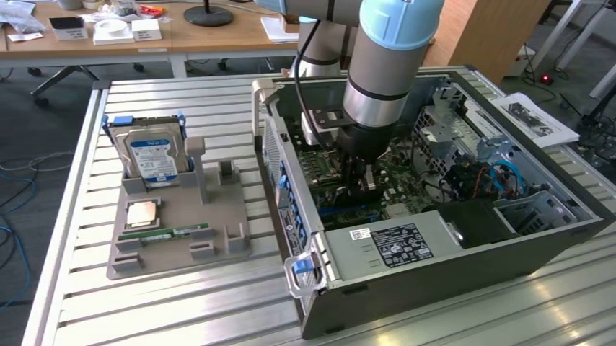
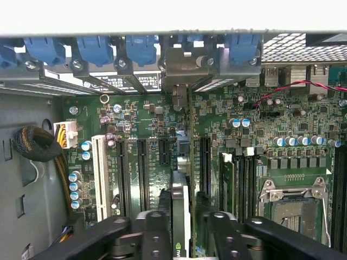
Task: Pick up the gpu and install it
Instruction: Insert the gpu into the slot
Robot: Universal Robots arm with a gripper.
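Note:
The gpu [image 2: 181,206] stands on edge over the green motherboard [image 2: 135,116], in line with a long black expansion slot. Its silvery end bracket [image 2: 181,70] sits against the case's rear slot openings, under the blue clips. My gripper [image 2: 187,230] straddles the card from above, one black finger [image 2: 154,233] on each side, closed against it. In the exterior view my gripper [image 1: 361,189] reaches straight down into the open computer case [image 1: 462,259], low over the board.
A grey holder tray [image 1: 221,238] at the exterior view's left carries a silver hard drive [image 1: 152,155], a cpu [image 1: 143,213] and a green memory stick [image 1: 178,233]. Inside the case are a memory stick [image 2: 227,179], an empty cpu socket [image 2: 293,200] and a cable bundle [image 2: 32,143].

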